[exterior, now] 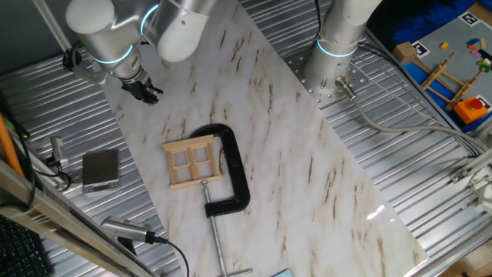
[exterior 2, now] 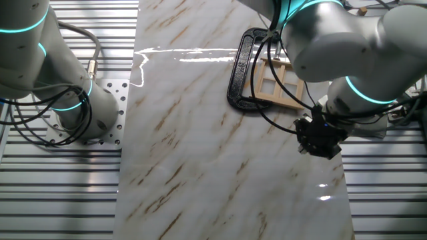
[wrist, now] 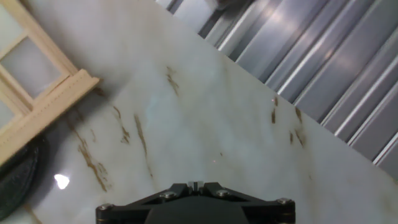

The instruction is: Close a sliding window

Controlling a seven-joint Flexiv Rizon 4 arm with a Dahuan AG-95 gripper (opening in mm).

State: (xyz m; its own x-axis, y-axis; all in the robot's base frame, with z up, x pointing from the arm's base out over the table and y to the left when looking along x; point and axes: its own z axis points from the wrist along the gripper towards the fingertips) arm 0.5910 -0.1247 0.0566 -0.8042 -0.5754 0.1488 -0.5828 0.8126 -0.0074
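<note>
The sliding window [exterior: 192, 161] is a small pale wooden frame with four panes, lying flat on the marble board and held in a black C-clamp [exterior: 237, 173]. It also shows in the other fixed view [exterior 2: 277, 83], and one corner of it shows at the upper left of the hand view [wrist: 37, 87]. My gripper [exterior: 147, 93] hovers over the board's edge, apart from the window and off to its corner side; it also shows in the other fixed view [exterior 2: 319, 143]. Its fingertips [wrist: 194, 185] meet and hold nothing.
The marble board [exterior: 292, 154] lies on a ribbed metal table [exterior: 61, 100]. A second arm's base [exterior: 338, 54] stands at the board's far side. A small grey box [exterior: 101, 169] and cables lie at the left. Coloured toys and a ladder-like frame [exterior: 446, 77] are at the top right.
</note>
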